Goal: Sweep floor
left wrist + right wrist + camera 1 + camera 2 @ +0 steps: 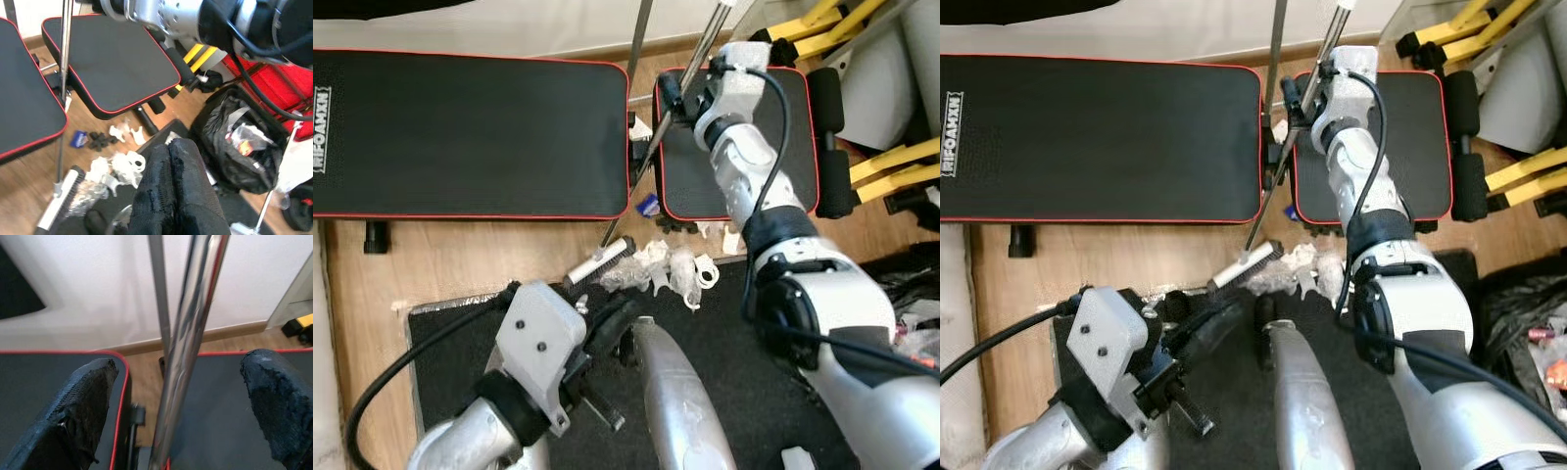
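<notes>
Item: floor sweep in progress beside a black, red-edged workout bench (470, 132) on a wooden floor (440, 259). Right gripper (683, 98): raised over the gap between the bench pads, fingers spread wide either side of the chrome broom handle (188, 347), which runs between them without either pad (85, 401) visibly pressing on it. Broom head (599, 262): on the floor at the edge of a black mat (450, 343), bristles touching a heap of crumpled white plastic litter (666, 269); a small blue scrap (648, 205) and dark bits lie nearer the bench. Left gripper (177, 156): high over the mat, fingers pressed together and empty, well clear of the litter. A black rubbish bag (239, 147) sits nearby. Risk: with the handle loose between open fingers, the broom may tip or slide away; a stroke could also push litter under the bench or snag the mat edge.
</notes>
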